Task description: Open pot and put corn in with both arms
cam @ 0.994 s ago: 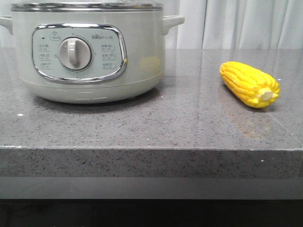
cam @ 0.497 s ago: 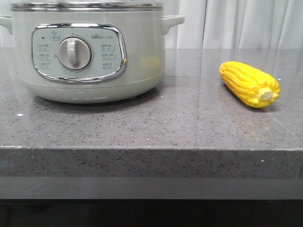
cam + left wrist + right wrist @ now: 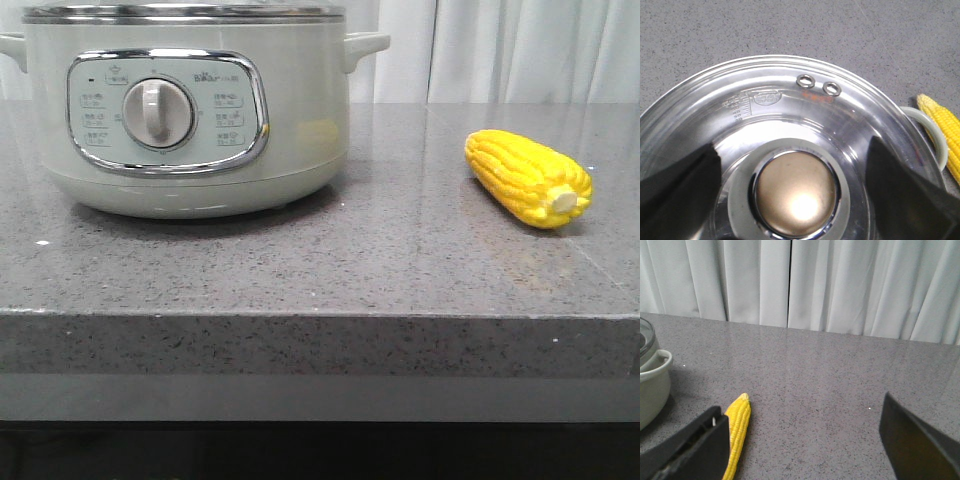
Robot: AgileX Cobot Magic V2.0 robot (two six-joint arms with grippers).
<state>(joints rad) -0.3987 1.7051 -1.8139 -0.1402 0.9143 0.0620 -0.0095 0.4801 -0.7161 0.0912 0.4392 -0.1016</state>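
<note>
Left gripper (image 3: 792,200) spread wide over lid knob (image 3: 795,192); front view unchanged; lid on, corn (image 3: 528,178) untouched on table (image 3: 320,270).

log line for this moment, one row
stage: pre-grasp | left gripper: open over lid knob | right gripper: open near corn | pot: closed

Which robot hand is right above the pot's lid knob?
The left gripper: its open fingers sit either side of the gold knob. The right gripper hangs open near the corn instead.

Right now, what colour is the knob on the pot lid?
Brassy gold knob, best seen in the left wrist view.
</note>
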